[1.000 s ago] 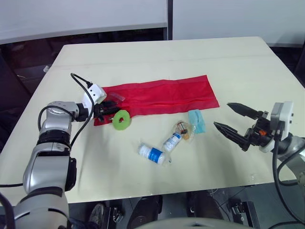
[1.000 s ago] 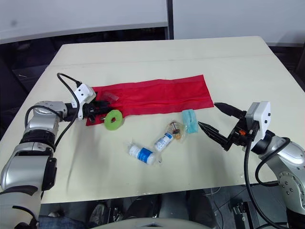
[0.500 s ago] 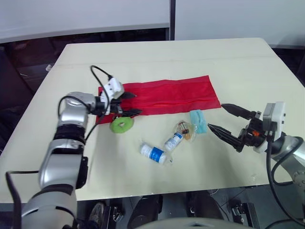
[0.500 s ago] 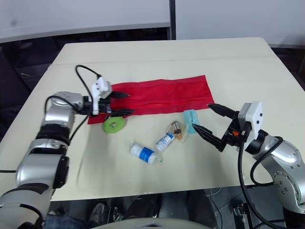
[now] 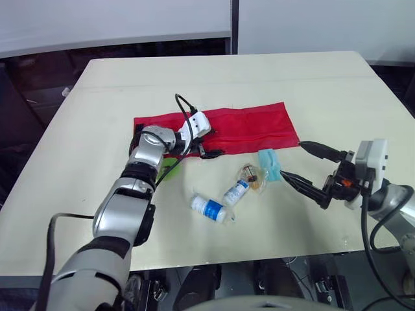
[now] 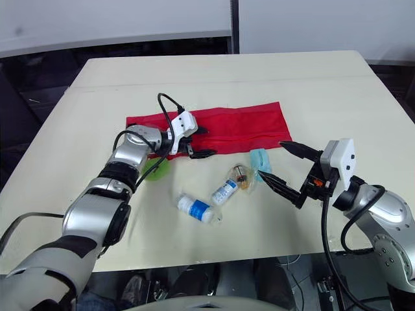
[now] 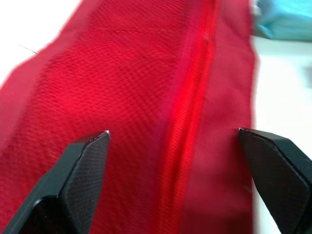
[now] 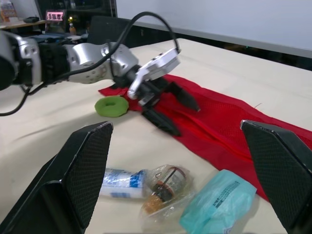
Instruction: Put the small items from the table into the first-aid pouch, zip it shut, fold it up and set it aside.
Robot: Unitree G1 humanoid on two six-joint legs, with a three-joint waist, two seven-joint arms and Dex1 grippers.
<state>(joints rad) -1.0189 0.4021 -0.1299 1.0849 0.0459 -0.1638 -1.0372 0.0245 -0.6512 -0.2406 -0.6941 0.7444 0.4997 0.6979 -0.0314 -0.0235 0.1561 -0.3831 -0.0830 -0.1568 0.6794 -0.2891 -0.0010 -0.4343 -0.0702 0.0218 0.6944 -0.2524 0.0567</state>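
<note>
Nearest the robot, a white bottle with a blue label (image 5: 209, 208) lies on the table (image 5: 194, 78). Just beyond it are a small vial (image 5: 237, 192), a clear packet (image 5: 251, 176) and a teal packet (image 5: 268, 164). The right gripper (image 5: 291, 159) hangs beside the teal packet, fingers spread, holding nothing. A green ring (image 8: 112, 106) lies near the pouch's left end. The red pouch (image 5: 253, 123) lies flat, its long axis and zipper running left to right. The left gripper (image 5: 217, 143) is over it, fingers apart either side of the zipper.

Lab-like room, pale table (image 5: 311, 78), white panels (image 5: 117, 26)
</note>
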